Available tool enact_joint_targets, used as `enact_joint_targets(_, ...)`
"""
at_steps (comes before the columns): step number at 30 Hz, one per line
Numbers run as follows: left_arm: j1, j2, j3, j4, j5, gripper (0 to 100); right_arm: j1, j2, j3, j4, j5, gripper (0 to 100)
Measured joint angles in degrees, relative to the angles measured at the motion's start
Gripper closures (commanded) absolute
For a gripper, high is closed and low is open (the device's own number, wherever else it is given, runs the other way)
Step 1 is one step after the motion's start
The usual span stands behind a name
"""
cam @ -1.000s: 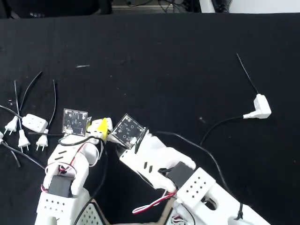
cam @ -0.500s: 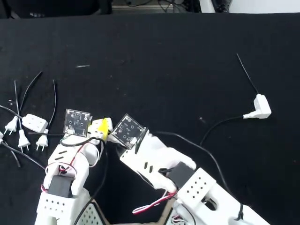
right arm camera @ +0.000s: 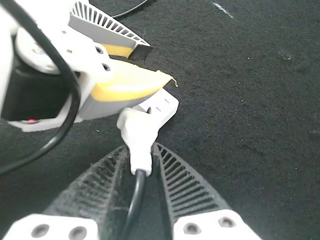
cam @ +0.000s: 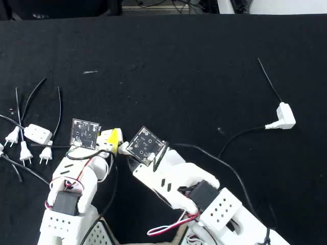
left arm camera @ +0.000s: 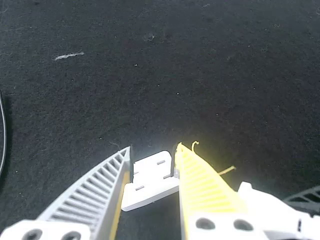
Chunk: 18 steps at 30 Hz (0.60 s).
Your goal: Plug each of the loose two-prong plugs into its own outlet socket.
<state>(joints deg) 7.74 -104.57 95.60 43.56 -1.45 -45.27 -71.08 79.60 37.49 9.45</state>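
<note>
Step in hand: mating one plug with its socket, as I judge it; both arms meet near the front left part of the black table (cam: pixel 179 61).
Left gripper (left arm camera: pixel 153 148): closed on a small white socket block (left arm camera: pixel 150 181), which sits between the grey finger and the yellow finger; short slots show on its upper face.
Right gripper (right arm camera: pixel 140 148): its two black fingers clamp a white two-prong plug (right arm camera: pixel 136 132) by the body, and the black cable (right arm camera: pixel 131 200) runs out backward between them.
Plug and socket: the plug nose touches the edge of the socket block. The prongs are hidden, so I cannot tell how deep they sit.
Next move: probably a straight push of the plug along its own axis, while the left gripper holds the block firm. A tilted plug would likely jam or push the block out of the grip.
Other parts: a plug (cam: pixel 285 116) already mated with a socket block lies well apart on the right side. Another socket block (cam: pixel 37 133) and three small plugs (cam: pixel 24 151) lie at the left edge.
</note>
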Motion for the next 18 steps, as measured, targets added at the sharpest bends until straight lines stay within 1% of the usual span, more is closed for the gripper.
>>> enact_joint_targets(6,-0.2,0.0,0.0,0.0,0.0,85,0.0,0.0,0.3,0.0,0.0,98.8)
enact_joint_targets(9,-2.4,0.2,-0.1,0.1,0.0,85,0.9,1.6,0.3,-0.5,0.0,98.8)
enact_joint_targets(13,-6.0,0.5,-0.2,0.2,-0.1,85,2.3,10.1,-2.6,-1.1,0.0,98.8)
enact_joint_targets(18,-6.7,0.5,-0.2,0.2,-0.1,85,2.4,25.7,-9.5,-3.7,0.0,98.8)
